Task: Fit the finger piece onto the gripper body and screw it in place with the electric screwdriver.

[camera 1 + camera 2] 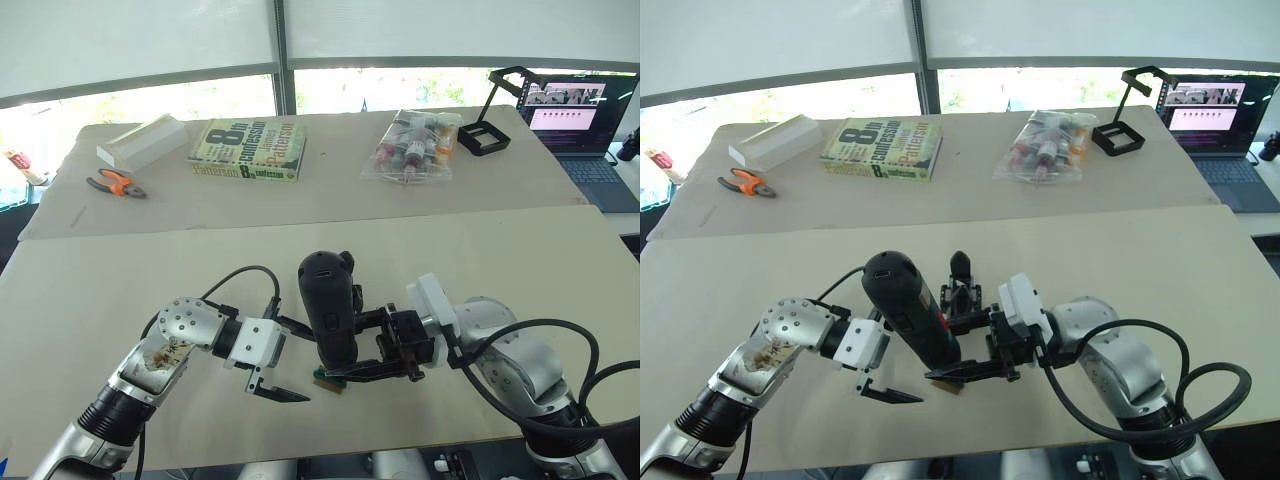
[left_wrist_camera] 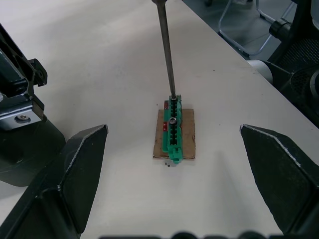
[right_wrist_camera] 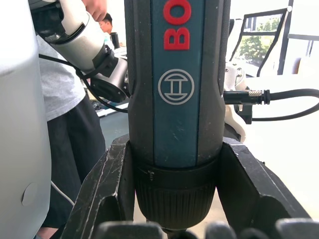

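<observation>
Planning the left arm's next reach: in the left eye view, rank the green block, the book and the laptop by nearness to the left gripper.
1. Green block, just right of the left gripper.
2. Book, far side of the table, ahead.
3. Laptop, far right corner.

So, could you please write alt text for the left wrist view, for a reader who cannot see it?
The thin metal bit of the electric screwdriver comes down onto a small green block that lies on a brown card on the pale table. The left gripper is open, one black finger on each side of the block, touching nothing.
</observation>
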